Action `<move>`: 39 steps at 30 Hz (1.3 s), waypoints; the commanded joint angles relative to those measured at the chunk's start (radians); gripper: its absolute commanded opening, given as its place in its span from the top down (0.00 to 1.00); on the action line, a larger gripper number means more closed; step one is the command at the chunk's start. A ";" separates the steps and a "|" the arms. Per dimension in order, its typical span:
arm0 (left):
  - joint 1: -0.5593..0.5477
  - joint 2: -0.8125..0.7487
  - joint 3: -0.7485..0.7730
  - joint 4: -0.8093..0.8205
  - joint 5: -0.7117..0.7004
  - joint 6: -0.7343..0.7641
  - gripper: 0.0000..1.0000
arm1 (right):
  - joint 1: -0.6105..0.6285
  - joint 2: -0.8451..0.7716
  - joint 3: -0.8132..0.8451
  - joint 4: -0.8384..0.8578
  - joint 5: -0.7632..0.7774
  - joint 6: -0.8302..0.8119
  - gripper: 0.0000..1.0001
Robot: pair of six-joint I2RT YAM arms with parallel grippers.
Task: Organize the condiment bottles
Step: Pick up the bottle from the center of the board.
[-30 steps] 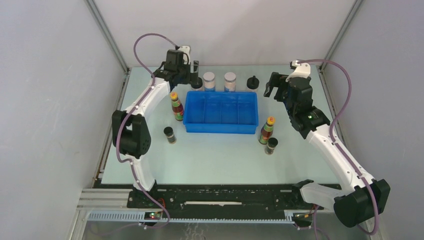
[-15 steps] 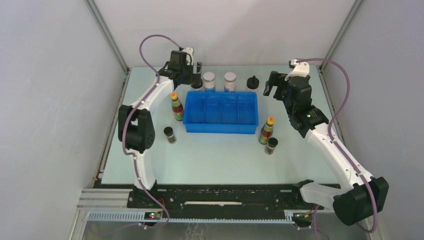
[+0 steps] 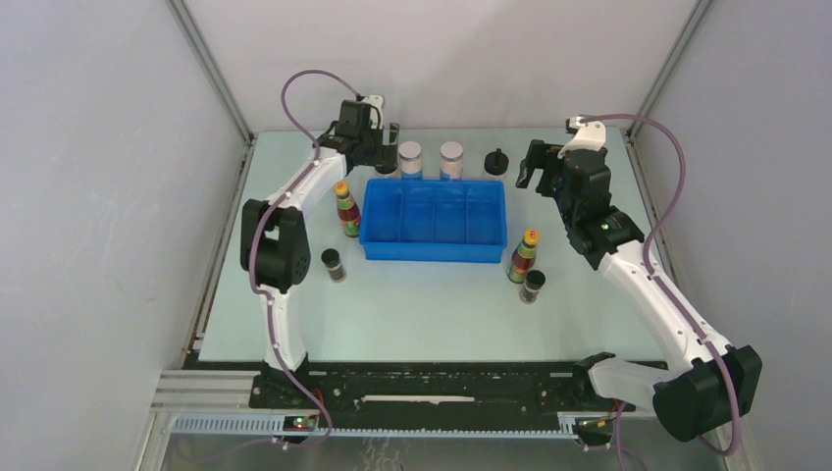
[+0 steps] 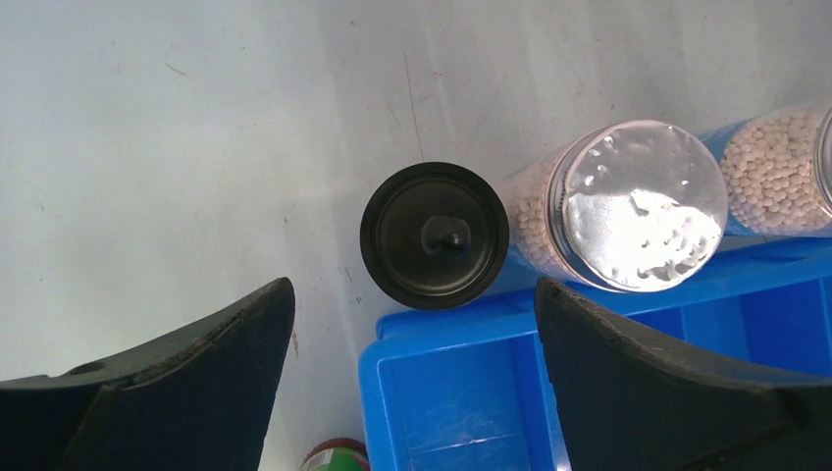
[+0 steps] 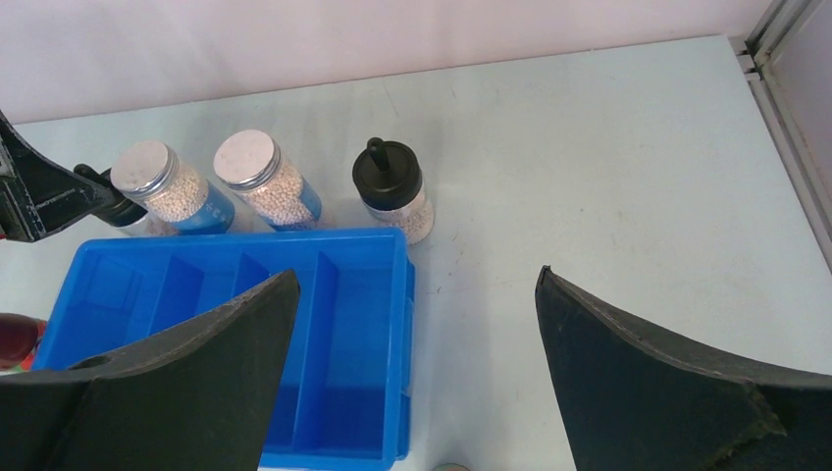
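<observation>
A black knob-capped bottle stands on the table at the blue tray's far left corner. My left gripper hangs open above it, touching nothing. Two clear white-lidded bottles stand beside it, and a second black knob-capped bottle stands further right. My right gripper is open and empty, raised beyond the tray's right end. Orange-capped bottles and short dark bottles stand on either side of the tray, whose compartments hold nothing.
The bottles along the back form a row just behind the tray's far wall. White enclosure walls and metal rails border the table on the left, right and back. Both arm bases sit at the near edge.
My left gripper's jaws have widened and its arm has swung slightly right, the elbow lifting. The black knob-capped bottle under it stays put. The right arm has barely moved.
</observation>
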 commanded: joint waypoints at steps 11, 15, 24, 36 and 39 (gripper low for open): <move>-0.001 0.031 0.059 0.077 -0.003 0.013 0.06 | 0.000 0.015 0.006 0.054 -0.006 0.003 0.00; -0.004 0.037 0.060 0.084 -0.010 0.019 0.06 | 0.001 0.015 0.006 0.054 -0.007 0.004 0.00; -0.007 0.050 0.060 0.085 -0.018 0.028 0.06 | 0.004 0.017 0.006 0.047 -0.003 0.004 0.00; -0.007 0.072 0.061 0.091 -0.013 0.033 0.06 | 0.010 0.030 0.006 0.051 -0.001 0.003 0.00; -0.008 0.080 0.067 0.091 -0.006 0.033 0.06 | 0.010 0.035 0.006 0.054 -0.001 0.005 0.00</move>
